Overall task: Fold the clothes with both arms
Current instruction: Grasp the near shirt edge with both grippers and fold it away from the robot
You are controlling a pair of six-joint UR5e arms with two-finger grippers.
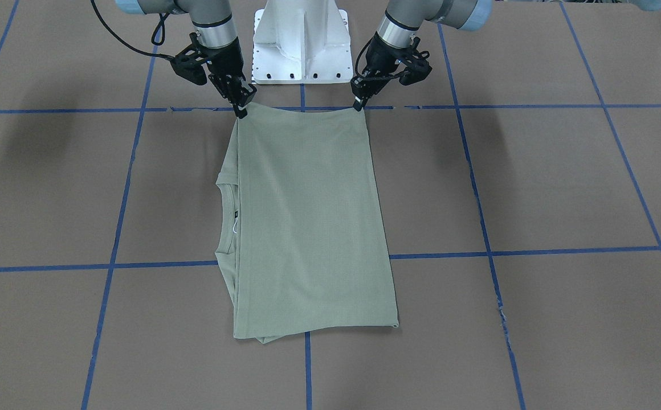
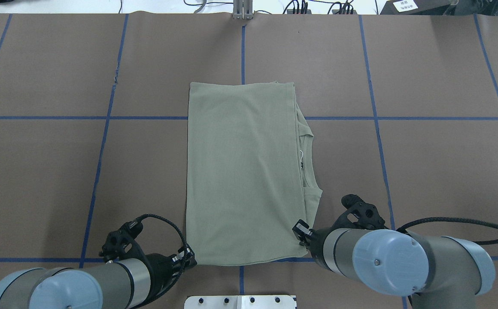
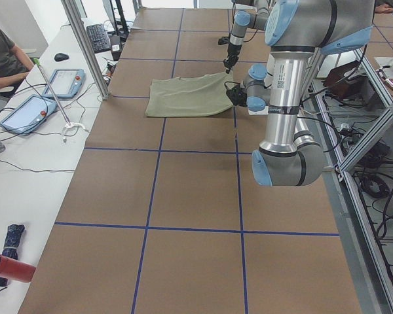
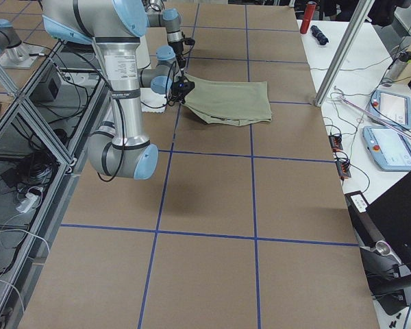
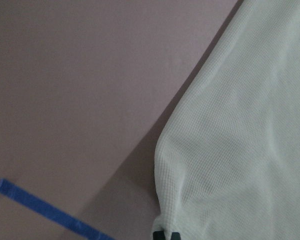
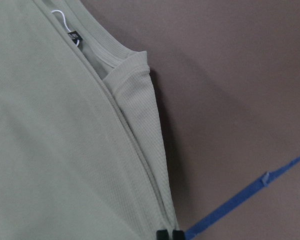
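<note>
**Shirt** [image 2: 240, 171]: one, sage green, folded to a long panel. It lies flat on the table [image 2: 38, 171] except for its lifted near edge, at 12 o'clock from my base. The collar [image 2: 310, 138] juts from its 3 o'clock side, with the black label [image 6: 75, 36] and white string [image 6: 60, 17] showing.

**Left hand** [image 1: 358, 103]: tips pressed together, pinching the shirt's 7 o'clock corner. The cloth puckers at the grip.

**Right hand** [image 1: 241, 109]: tips pressed together, pinching the 5 o'clock corner, where several layers stack at the edge.

**Reason for hold:** I take both near corners so that the near edge stays level and taut between them and the layers stay together. I judge this to be the grip for carrying that edge toward 12 o'clock to halve the panel.
</note>
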